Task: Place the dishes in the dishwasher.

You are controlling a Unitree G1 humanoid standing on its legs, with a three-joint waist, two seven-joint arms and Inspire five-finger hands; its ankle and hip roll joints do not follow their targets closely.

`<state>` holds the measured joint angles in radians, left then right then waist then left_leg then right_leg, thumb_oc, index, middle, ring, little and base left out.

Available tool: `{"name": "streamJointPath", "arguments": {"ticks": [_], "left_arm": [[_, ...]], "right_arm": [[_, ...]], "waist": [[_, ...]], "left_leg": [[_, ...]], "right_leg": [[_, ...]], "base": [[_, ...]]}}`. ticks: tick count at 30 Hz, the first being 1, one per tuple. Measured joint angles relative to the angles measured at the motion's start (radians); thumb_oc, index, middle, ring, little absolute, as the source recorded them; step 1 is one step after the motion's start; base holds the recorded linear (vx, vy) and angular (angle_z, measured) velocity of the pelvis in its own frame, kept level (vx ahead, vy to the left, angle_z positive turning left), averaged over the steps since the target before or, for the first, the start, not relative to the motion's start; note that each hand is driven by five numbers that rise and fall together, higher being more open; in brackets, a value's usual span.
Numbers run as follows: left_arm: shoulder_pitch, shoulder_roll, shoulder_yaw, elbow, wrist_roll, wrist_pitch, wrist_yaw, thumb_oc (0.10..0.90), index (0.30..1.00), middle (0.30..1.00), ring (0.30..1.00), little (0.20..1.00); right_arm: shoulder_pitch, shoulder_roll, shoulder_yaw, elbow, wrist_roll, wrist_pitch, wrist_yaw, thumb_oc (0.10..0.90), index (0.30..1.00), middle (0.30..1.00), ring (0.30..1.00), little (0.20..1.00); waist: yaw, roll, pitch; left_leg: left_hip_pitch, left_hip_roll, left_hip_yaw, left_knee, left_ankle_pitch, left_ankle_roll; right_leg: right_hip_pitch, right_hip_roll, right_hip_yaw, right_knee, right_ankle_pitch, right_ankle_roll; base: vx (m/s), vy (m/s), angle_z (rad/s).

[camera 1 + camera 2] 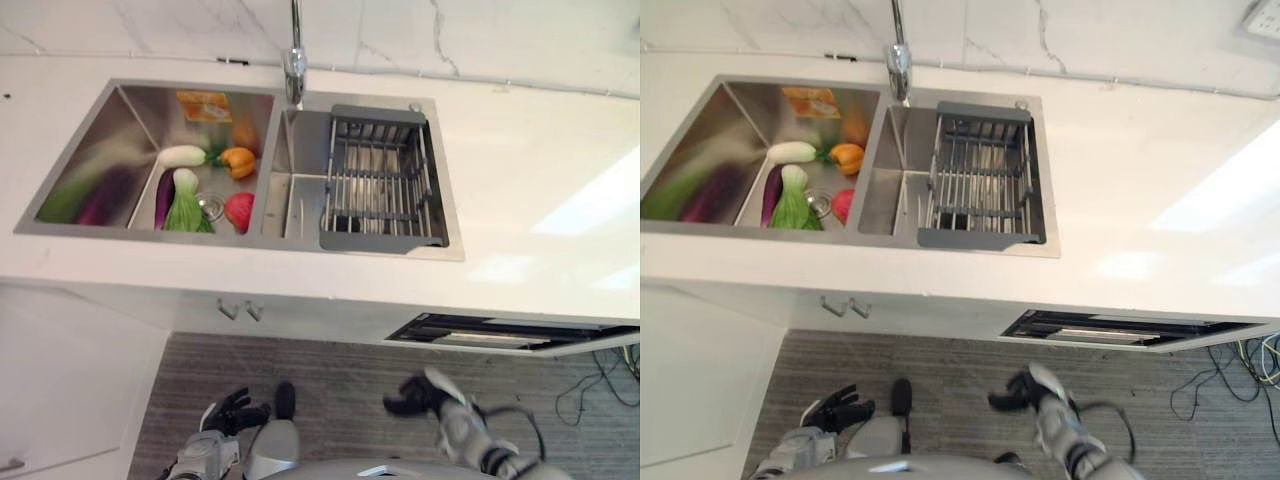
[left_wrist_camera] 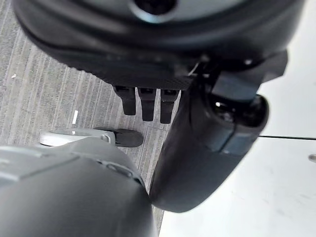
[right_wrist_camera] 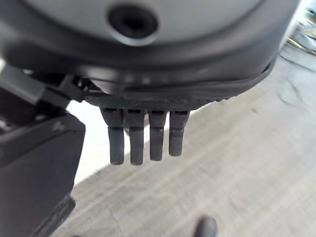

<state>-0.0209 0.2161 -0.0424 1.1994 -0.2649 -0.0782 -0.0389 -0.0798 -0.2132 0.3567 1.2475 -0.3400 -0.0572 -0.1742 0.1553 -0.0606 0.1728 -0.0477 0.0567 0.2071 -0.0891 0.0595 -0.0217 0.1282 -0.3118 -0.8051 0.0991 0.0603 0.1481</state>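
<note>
Both hands, left hand [image 1: 228,410] and right hand [image 1: 420,393], hang low, fingers relaxed, holding nothing.

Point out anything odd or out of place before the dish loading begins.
The left sink basin holds vegetables, not dishes, and the drying rack in the right basin looks bare. The panel under the counter stands slightly ajar. Both hands, left hand and right hand, hang low, open, holding nothing.
</note>
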Motion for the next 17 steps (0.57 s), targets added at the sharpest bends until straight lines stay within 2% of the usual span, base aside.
{"name": "streamJointPath", "arguments": {"ticks": [3,4,5,6,7,8,9,10,11,12,13,14,15,16,17], "left_arm": [[0.011,0.005,-0.044,0.013,0.0,0.002,-0.016,0.8,0.9,0.9,0.9,0.9],[0.011,0.009,-0.06,0.038,-0.002,0.004,-0.027,0.8,0.9,0.9,0.9,0.9],[0.009,0.009,-0.063,0.047,-0.003,0.005,-0.027,0.8,0.9,0.9,0.9,0.9],[0.001,0.006,-0.08,0.055,-0.012,0.001,-0.027,0.8,0.9,0.9,0.9,0.9],[-0.016,0.008,-0.096,0.069,-0.021,0.001,-0.027,0.8,0.9,0.9,0.9,0.9],[-0.026,0.007,-0.094,0.084,-0.021,0.002,-0.03,0.8,0.9,0.9,0.9,0.9],[-0.028,0.004,-0.093,0.091,-0.02,0.004,-0.032,0.8,0.9,0.9,0.9,0.9],[-0.02,0.001,-0.097,0.09,-0.02,0.003,-0.034,0.8,0.9,0.9,0.9,0.9],[-0.02,-0.011,-0.117,0.091,-0.018,0.0,-0.032,0.8,0.9,0.9,0.9,0.9],[-0.016,-0.005,-0.138,0.101,-0.013,0.002,-0.031,0.8,0.9,0.9,0.9,0.9],[-0.011,-0.009,-0.146,0.109,-0.001,0.007,-0.034,0.8,0.9,0.9,0.9,0.9],[-0.011,-0.013,-0.157,0.125,0.021,0.019,-0.034,0.8,0.9,0.9,0.9,0.9],[-0.011,-0.013,-0.157,0.125,0.021,0.019,-0.034,0.8,0.9,0.9,0.9,0.9],[0.007,-0.007,-0.16,0.125,0.041,0.021,-0.034,0.8,0.9,0.9,0.9,0.9],[0.016,-0.004,-0.159,0.123,0.041,0.021,-0.034,0.8,0.9,0.9,0.9,0.9]], "right_arm": [[0.088,-0.002,-0.203,0.107,0.155,0.027,0.003,0.8,0.9,0.9,0.9,0.9],[0.104,-0.01,-0.262,0.109,0.25,0.032,-0.005,0.8,0.9,0.9,0.9,0.9],[0.104,-0.01,-0.275,0.109,0.286,0.029,-0.005,0.8,0.9,0.9,0.9,0.9],[0.108,-0.008,-0.274,0.106,0.342,0.029,0.001,0.8,0.9,0.9,0.9,0.9],[0.11,-0.007,-0.277,0.104,0.385,0.022,0.008,0.8,0.9,0.9,0.9,0.9],[0.103,-0.001,-0.3,0.108,0.428,0.012,0.016,0.8,0.9,0.9,0.9,0.9],[0.094,0.004,-0.294,0.121,0.46,0.011,0.023,0.8,0.9,0.9,0.9,0.9],[0.094,0.01,-0.292,0.126,0.481,0.013,0.032,0.8,0.9,0.9,0.9,0.9],[0.09,0.013,-0.277,0.142,0.507,0.015,0.044,0.8,0.9,0.9,0.9,0.9],[0.087,0.015,-0.264,0.14,0.53,0.012,0.051,0.8,0.9,0.9,0.9,0.9],[0.085,0.015,-0.256,0.139,0.541,0.01,0.061,0.8,0.9,0.9,0.9,0.9],[0.074,0.017,-0.256,0.141,0.542,0.009,0.077,0.8,0.9,0.9,0.9,0.9],[0.074,0.017,-0.256,0.141,0.542,0.009,0.077,0.8,0.9,0.9,0.9,0.9],[0.082,0.035,-0.257,0.144,0.56,0.014,0.085,0.8,0.9,0.9,0.9,0.9],[0.098,0.043,-0.257,0.145,0.56,0.015,0.085,0.8,0.9,0.9,0.9,0.9]], "waist": [[-0.045,0.003,-0.017],[-0.084,0.019,-0.032],[-0.1,0.023,-0.042],[-0.114,0.037,-0.054],[-0.114,0.053,-0.063],[-0.127,0.076,-0.062],[-0.136,0.077,-0.064],[-0.136,0.076,-0.068],[-0.135,0.079,-0.078],[-0.145,0.084,-0.084],[-0.16,0.096,-0.085],[-0.176,0.102,-0.08],[-0.176,0.102,-0.08],[-0.195,0.079,-0.09],[-0.189,0.06,-0.103]], "left_leg": [[0.059,-0.058,-0.006,-0.001,-0.038,0.053],[0.099,-0.082,-0.029,-0.002,-0.059,0.087],[0.113,-0.085,-0.05,-0.001,-0.058,0.098],[0.12,-0.082,-0.078,-0.002,-0.053,0.103],[0.119,-0.073,-0.088,-0.001,-0.048,0.106],[0.13,-0.06,-0.114,-0.001,-0.045,0.109],[0.133,-0.066,-0.124,-0.001,-0.039,0.11],[0.146,-0.083,-0.122,-0.001,-0.048,0.123],[0.157,-0.095,-0.139,-0.001,-0.074,0.129],[0.155,-0.093,-0.155,-0.001,-0.075,0.13],[0.155,-0.09,-0.174,-0.001,-0.074,0.126],[0.157,-0.091,-0.216,-0.002,-0.067,0.114],[0.157,-0.091,-0.216,-0.002,-0.067,0.114],[0.173,-0.097,-0.265,-0.004,-0.072,0.104],[0.182,-0.102,-0.274,-0.002,-0.081,0.097]], "right_leg": [[-0.012,-0.121,0.069,0.191,0.022,0.008],[-0.067,-0.199,0.175,0.372,0.079,0.021],[-0.1,-0.208,0.239,0.44,0.064,0.054],[-0.139,-0.167,0.311,0.478,-0.004,0.056],[-0.176,-0.099,0.379,0.482,-0.05,0.039],[-0.196,0.013,0.488,0.431,-0.102,0.024],[-0.197,0.039,0.485,0.411,-0.123,0.032],[-0.222,0.036,0.46,0.422,-0.124,0.03],[-0.256,0.043,0.464,0.411,-0.13,0.02],[-0.268,0.075,0.504,0.339,-0.142,-0.007],[-0.27,0.111,0.556,0.247,-0.144,-0.011],[-0.268,0.16,0.651,0.13,-0.129,0.009],[-0.268,0.16,0.651,0.13,-0.129,0.009],[-0.243,0.168,0.674,0.09,-0.104,0.0],[-0.23,0.167,0.675,0.079,-0.086,-0.005]], "base": [[0.14,0.264,0.18],[0.04,0.208,0.3],[0.03,0.113,0.49],[0.03,0.067,0.48],[0.05,0.002,0.54],[0.05,0.012,0.63],[0.05,-0.031,0.66],[0.08,-0.053,0.47],[0.07,-0.078,0.36],[0.06,-0.055,0.42],[0.08,-0.088,0.77],[0.07,-0.06,0.58],[0.08,-0.079,1.05],[0.07,-0.105,0.79],[0.1,-0.158,1.18]]}}
